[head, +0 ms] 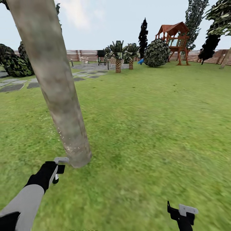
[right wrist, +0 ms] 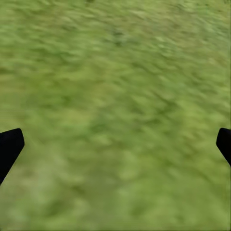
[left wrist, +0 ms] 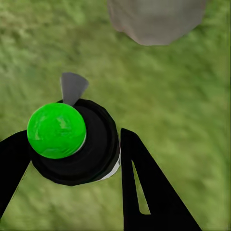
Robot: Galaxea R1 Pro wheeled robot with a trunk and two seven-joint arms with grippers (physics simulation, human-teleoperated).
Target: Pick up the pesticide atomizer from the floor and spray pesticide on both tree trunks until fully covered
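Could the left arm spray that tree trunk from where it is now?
Probably yes. The left tool holds the atomizer just short of the trunk's base, with only grass between. Whitish specks already dot the lower bark; the upper trunk looks harder to reach.

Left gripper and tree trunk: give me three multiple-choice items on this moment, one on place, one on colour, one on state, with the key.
1. Where is the left gripper?
A. Beside the base of the tree trunk
B. By the playset
C. Over the paving stones

2. What colour is the top of the atomizer in the left wrist view?
A. Blue
B. Green
C. Yellow

3. How does the right gripper stand?
A. Shut on a bottle
B. Shut on a branch
C. Open over grass

Key: 1 A, the head view shows it low beside the trunk's foot. 2 B, a bright green dome caps the black bottle. 3 C, its fingertips sit far apart with nothing between them.
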